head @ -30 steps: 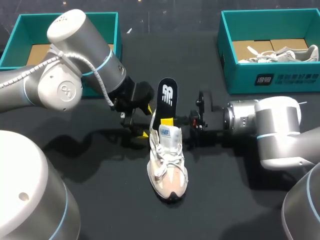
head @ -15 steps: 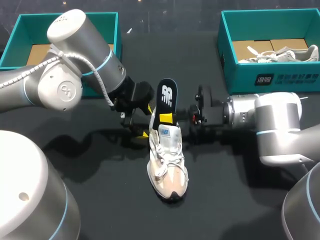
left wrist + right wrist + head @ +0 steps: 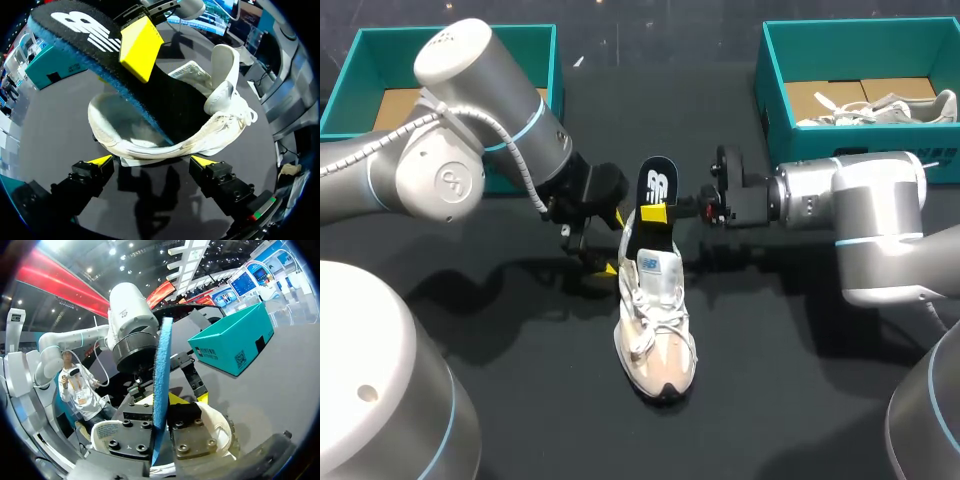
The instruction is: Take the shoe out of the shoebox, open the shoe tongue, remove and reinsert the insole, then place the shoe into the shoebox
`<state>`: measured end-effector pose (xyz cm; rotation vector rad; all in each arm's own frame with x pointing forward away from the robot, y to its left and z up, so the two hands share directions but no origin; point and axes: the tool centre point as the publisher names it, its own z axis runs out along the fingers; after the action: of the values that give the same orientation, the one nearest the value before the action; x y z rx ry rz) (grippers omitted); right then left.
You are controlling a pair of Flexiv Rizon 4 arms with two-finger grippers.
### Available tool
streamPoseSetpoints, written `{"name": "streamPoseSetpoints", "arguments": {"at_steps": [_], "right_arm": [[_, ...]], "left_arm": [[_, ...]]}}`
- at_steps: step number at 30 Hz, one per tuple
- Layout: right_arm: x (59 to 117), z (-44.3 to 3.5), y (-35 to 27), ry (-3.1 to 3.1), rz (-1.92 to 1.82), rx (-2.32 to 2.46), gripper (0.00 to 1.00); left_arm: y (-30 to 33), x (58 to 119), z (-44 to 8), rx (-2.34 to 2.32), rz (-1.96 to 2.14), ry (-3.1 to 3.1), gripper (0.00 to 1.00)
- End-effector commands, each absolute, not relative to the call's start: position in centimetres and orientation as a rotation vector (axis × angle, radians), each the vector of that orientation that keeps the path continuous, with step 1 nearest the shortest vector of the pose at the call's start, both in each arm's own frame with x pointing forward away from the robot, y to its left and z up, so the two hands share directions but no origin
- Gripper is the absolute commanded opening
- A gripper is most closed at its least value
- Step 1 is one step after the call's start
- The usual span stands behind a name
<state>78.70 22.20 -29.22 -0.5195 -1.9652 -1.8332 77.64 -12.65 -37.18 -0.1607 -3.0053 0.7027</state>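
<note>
Head view: the shoe [image 3: 657, 325] stands upright on the dark tabletop [image 3: 520, 400] near its middle, out of both teal shoeboxes, toe toward the camera and tongue raised. The insole [image 3: 657, 185] stands steeply out of the heel opening, its heel end high and its forepart down inside the shoe. The right jaws are closed on the insole partway up, one yellow tip flat on its black face; the right wrist view shows the blue edge pinched between them. The left jaws stand wide open and hold nothing. The left wrist view shows their tips along one long side of the shoe, one near the heel and one near the midfoot. Assessment: the insole step is in hand. To do it well, the insole should travel along its own length, not sideways, so the forepart does not crease. The left jaws should brace the heel, or the shoe is likely to lift or tip. The left shoebox [image 3: 360, 105] shows only its cardboard floor; the right shoebox [image 3: 840, 150] holds another shoe [image 3: 890, 108].
</note>
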Motion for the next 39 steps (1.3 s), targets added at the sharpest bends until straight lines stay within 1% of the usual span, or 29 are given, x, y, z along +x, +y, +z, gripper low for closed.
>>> {"name": "streamPoseSetpoints", "arguments": {"at_steps": [1,12,20,23,24,26,27,28,30,33,39], "right_arm": [[78.9,-29.7,22.5,-1.956,-1.810,-0.518,0.00],[76.2,-32.1,22.7,-1.886,-1.778,-0.587,0.00],[74.4,-33.2,22.9,-1.858,-1.764,-0.633,0.00],[74.3,-33.0,22.9,-1.864,-1.776,-0.629,0.00],[74.4,-32.7,22.9,-1.870,-1.780,-0.623,0.02],[74.8,-32.1,23.0,-1.888,-1.784,-0.606,0.19],[75.0,-31.8,23.1,-1.897,-1.785,-0.597,0.33],[75.2,-31.6,23.1,-1.906,-1.785,-0.588,0.38],[75.7,-31.2,23.2,-1.923,-1.781,-0.570,0.37],[76.3,-30.7,23.1,-1.947,-1.775,-0.555,0.33],[77.1,-29.9,22.1,-1.980,-1.785,-0.563,0.33]], "left_arm": [[-12.7,77.7,-37.2,-0.162,0.698,-3.006,1.00],[-12.7,77.7,-37.2,-0.162,0.698,-3.006,1.00],[-12.7,77.7,-37.2,-0.162,0.698,-3.006,1.00],[-12.7,77.7,-37.2,-0.162,0.698,-3.006,1.00],[-12.7,77.7,-37.2,-0.162,0.698,-3.006,1.00],[-12.7,77.7,-37.2,-0.162,0.698,-3.006,1.00],[-12.7,77.7,-37.2,-0.162,0.698,-3.006,1.00],[-12.7,77.7,-37.2,-0.162,0.698,-3.006,1.00],[-12.7,77.7,-37.2,-0.162,0.698,-3.006,1.00],[-12.7,77.7,-37.2,-0.162,0.698,-3.006,1.00],[-12.7,77.7,-37.2,-0.162,0.698,-3.006,1.00]]}}
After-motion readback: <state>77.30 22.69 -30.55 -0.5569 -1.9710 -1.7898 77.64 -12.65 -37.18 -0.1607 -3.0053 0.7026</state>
